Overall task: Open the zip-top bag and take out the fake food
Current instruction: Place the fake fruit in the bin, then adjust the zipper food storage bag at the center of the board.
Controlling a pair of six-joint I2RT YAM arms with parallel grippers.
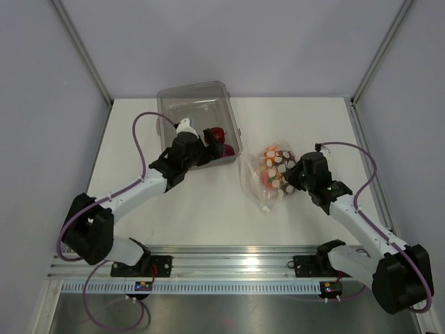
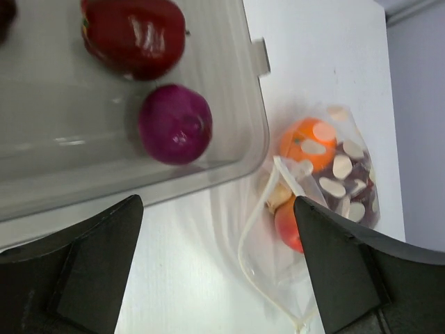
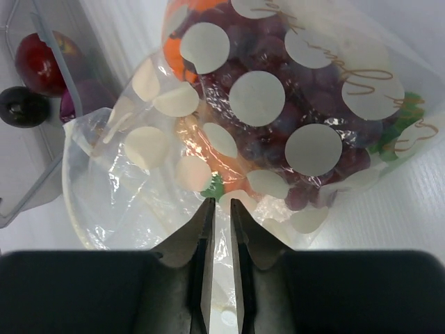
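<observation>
Zip-top bag (image 1: 259, 182) is located on the white surface (image 1: 201, 202), right of centre, just beside the near right corner of the clear bin (image 1: 182, 97).

Right claw (image 3: 220, 205) is found at the bag's right side. Its jaws are almost together, empty, above the clear dotted film. The bulged part of the bag sits directly beyond the fingertips.

Fake food (image 3: 278, 125) is seen through the film: dark grapes, with orange pieces (image 2: 309, 142) beside them.

Long axis of the bag is seen, in the top view, running from far right to near left. The filled end is at the far right, next to the right claw. The flat, slack end with the white zip strip (image 2: 245, 245) is turned to the near left, toward the bin.

Left claw (image 2: 215, 209) is released, jaws spread wide, nothing between them. It is held above the bin's near right corner, apart from the bag.

Inside the bin, a dark red piece (image 2: 132, 35) and a purple piece (image 2: 174, 124) are noted close together.
</observation>
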